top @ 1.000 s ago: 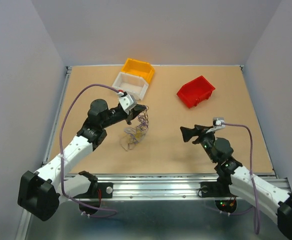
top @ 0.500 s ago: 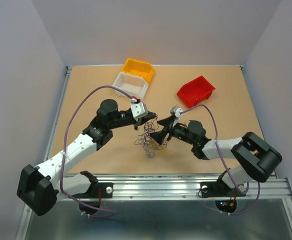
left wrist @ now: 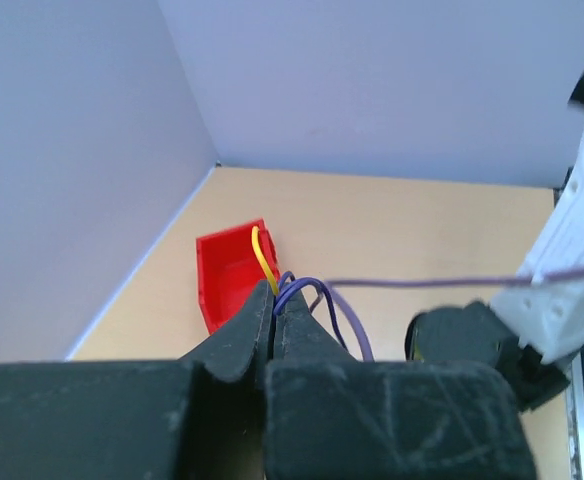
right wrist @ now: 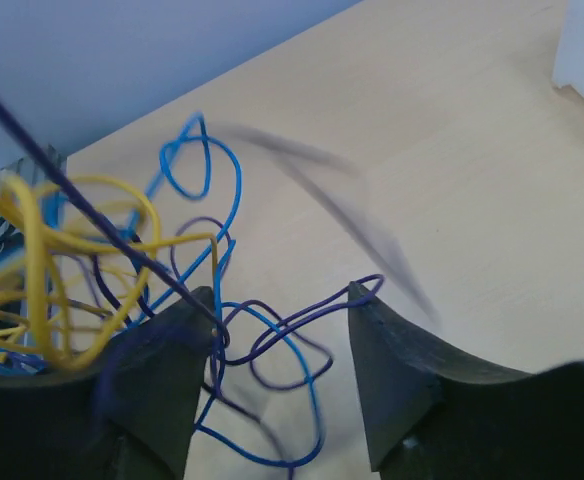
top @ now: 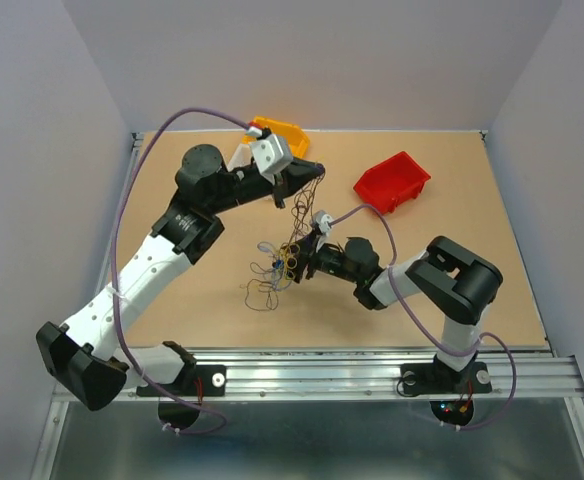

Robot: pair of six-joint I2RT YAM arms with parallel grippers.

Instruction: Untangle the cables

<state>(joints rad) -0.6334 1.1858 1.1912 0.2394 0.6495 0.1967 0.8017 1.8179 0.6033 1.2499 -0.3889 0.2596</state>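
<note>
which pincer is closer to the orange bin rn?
Left. The left pincer is held high above the table, clear of the orange bin; the right pincer is mid-table at the cables, well short of it.

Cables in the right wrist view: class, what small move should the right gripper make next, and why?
Probably close the right gripper: its jaws stand open around purple and blue cables, while the left gripper is shut on others, lifted.

soft, even light, faint shadows; one of the cables (right wrist: 367,235) streaks with motion blur at the right wrist.
</note>
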